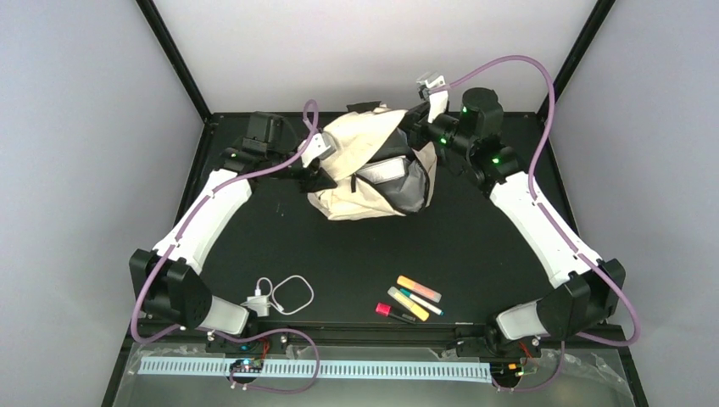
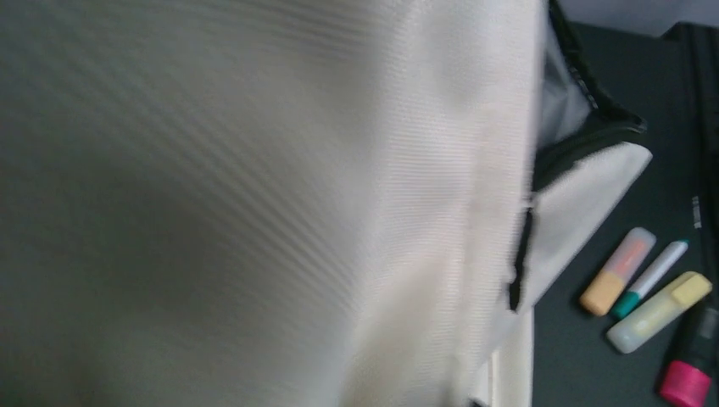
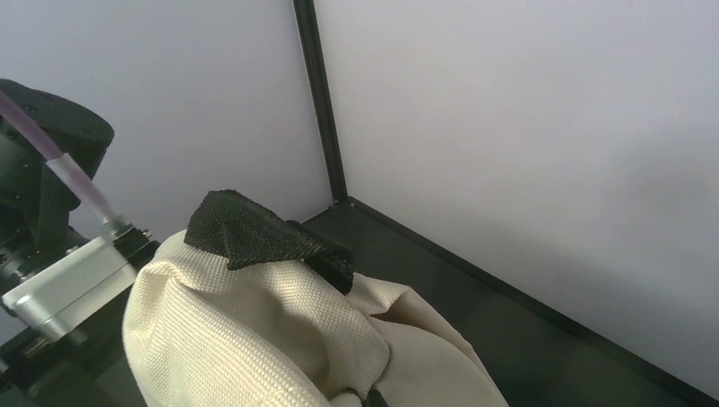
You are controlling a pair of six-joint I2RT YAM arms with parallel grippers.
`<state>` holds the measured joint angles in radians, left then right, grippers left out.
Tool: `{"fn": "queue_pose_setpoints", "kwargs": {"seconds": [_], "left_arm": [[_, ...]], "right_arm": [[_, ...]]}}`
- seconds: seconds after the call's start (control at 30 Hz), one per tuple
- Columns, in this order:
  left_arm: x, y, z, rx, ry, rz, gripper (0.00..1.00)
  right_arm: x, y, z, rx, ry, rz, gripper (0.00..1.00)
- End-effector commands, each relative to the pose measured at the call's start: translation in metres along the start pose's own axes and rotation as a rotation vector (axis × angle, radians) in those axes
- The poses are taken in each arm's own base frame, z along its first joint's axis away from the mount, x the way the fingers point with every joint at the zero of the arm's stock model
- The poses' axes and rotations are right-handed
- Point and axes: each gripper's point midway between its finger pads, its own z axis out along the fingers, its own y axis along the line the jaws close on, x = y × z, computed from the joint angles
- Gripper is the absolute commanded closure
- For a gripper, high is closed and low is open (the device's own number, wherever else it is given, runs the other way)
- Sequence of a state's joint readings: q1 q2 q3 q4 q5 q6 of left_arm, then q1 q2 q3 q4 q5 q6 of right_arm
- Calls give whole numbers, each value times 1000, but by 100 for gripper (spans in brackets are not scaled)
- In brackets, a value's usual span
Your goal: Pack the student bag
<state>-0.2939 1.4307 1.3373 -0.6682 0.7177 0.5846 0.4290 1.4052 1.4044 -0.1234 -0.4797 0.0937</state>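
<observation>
Viewing from above, I locate the student bag slumped on the counter at 12 o'clock. The left end effector sits against its 9 o'clock flank and the right end effector at its 2 o'clock edge. I cannot tell whether either is spread or pinching fabric. Markers lie at 5 o'clock.

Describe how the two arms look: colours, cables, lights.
Both match: the left arm and right arm have white shells on their long links, with black joints and bases. A purple cable runs along each. The right arm's joints show green lights.
</observation>
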Motion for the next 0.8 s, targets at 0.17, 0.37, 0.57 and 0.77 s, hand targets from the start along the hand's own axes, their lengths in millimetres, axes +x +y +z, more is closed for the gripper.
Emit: {"fn": "queue_pose_setpoints", "kwargs": {"seconds": [0.17,0.37,0.57,0.77], "left_arm": [[-27,-49,-27,144,-86,-89,98],[-45,-37,-39,43,-93,-235,98],[-57,-26,-43,-22,-93,-298,98],[-73,-30,-48,-15,-105,-330,98]], "right_arm": [[-21,-24,0,163,67,60,69],[7,-50,-38,450,279,67,18],[19,-37,-98,594,379,37,22],[1,78,-88,156,226,0,50]]}}
